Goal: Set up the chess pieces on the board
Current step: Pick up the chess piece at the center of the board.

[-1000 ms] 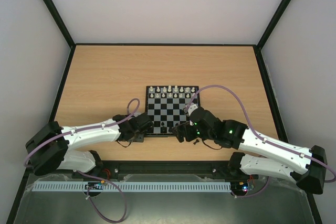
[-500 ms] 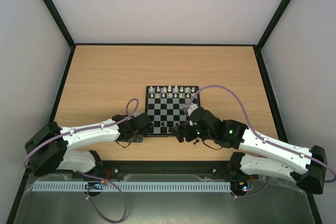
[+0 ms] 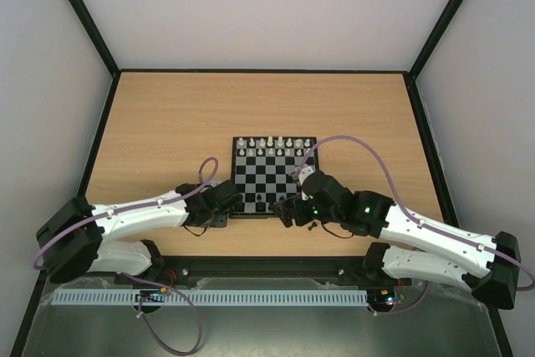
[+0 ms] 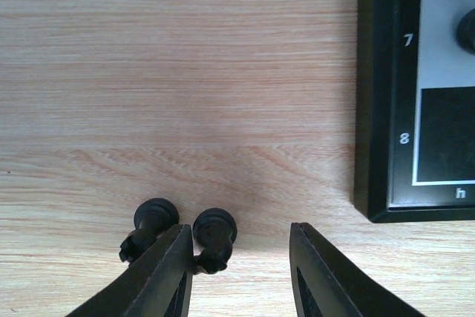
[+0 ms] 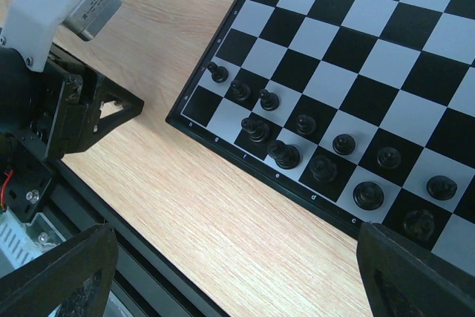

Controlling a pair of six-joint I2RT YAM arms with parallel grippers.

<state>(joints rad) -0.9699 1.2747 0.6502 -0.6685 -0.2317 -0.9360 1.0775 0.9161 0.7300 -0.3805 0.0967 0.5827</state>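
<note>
While both arms reached in from the near edge, we saw the board [image 3: 274,175] lying nearer that edge than the far one, its thin black border square to the sides of the table [image 3: 167,114]. White pieces [image 3: 273,146] filled the two far rows, and black pieces [image 5: 304,125] stood along the two near rows. The middle rows between them were bare checks.

Broad bare wood stretched beyond the board's far border and out to either side, as far as the black frame [image 3: 100,135] that edged the table. On the near side only a narrow strip of wood separated the board from the frame, and both wrists crowded into it.

The left gripper [image 4: 241,272] hung low over the wood just off the board's near-left corner, by the marks h and 8. Its fingers stood apart and clamped nothing. One loose black piece [image 4: 215,229] sat inside the gap against the inner face of one finger [image 4: 167,272]. A second loose piece [image 4: 152,220] sat just outside that same finger. Both rested on the table, well short of the border, and we could not tell whether they were upright or tipped over.

The right gripper [image 5: 234,272] hovered over the board's near edge with its fingers spread wide and nothing between them.
</note>
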